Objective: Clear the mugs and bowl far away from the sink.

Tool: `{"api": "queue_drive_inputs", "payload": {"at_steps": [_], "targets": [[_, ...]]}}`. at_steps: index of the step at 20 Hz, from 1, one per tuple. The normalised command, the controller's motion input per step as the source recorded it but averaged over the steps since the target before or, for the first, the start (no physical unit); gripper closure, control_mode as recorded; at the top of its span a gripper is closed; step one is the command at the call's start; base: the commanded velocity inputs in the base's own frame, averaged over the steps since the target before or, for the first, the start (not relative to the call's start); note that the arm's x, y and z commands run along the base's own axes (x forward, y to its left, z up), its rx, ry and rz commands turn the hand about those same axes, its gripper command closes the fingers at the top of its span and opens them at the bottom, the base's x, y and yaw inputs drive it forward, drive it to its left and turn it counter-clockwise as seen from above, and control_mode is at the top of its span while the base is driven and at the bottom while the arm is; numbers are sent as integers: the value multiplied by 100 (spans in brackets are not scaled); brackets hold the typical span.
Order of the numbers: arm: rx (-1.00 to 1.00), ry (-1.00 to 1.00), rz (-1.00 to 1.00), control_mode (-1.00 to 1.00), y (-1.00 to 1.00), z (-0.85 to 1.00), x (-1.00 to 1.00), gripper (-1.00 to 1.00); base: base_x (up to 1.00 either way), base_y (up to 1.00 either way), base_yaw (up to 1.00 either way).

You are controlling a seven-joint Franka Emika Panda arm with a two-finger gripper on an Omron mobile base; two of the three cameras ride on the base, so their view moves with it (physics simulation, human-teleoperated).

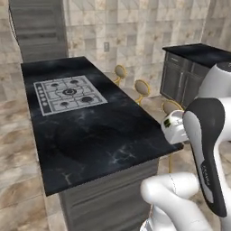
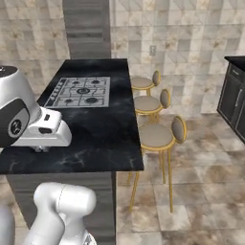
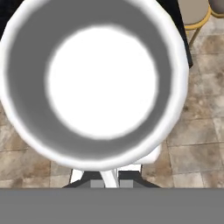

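So the claw (image 3: pixel 107 177) was shut tight on the handle of the white mug — in the hand view the two dark tips sat pinched right at the bottom edge of the white rim, w/ the mug's handle btwn them. That handle grip is prob. why the mug hung square in front of the cam, mouth facing the lens: white floor inside, grey inner wall, white lip all round.

Outward from there: mug was up in the air, not resting on anything I could see. Behind it in the hand view were brown floor tiles and, top right, a stool seat (image 3: pixel 194 13) w/ a yellowish frame, plus a dark counter edge. So the load seemed to hang over or just past the island's end, on the stool side.

Base views: wrist and hand (image 1: pixel 173 128) sat at the near right corner of the black marble island (image 1: pixel 90 135); the mug itself was hidden behind the arm there. Gas hob (image 2: pixel 81 92) lay well apart, toward the far end. Three stools (image 2: pixel 158 136) stood along the island's side.

No sink or green mug to be seen, so the base had prob. driven off from the sink — judged as mid-carry, w/ mug not yet set down. Next needs a flat spot on the island top.
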Motion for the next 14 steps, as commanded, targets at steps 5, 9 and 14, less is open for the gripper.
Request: {"api": "queue_drive_inputs", "payload": {"at_steps": [5, 9, 14], "targets": [[0, 0, 0, 100, 0, 0, 0, 100, 80, 24, 1], [0, 0, 0, 100, 0, 0, 0, 100, 38, 42, 13], [0, 0, 0, 100, 0, 0, 0, 100, 5, 19, 37]]}}
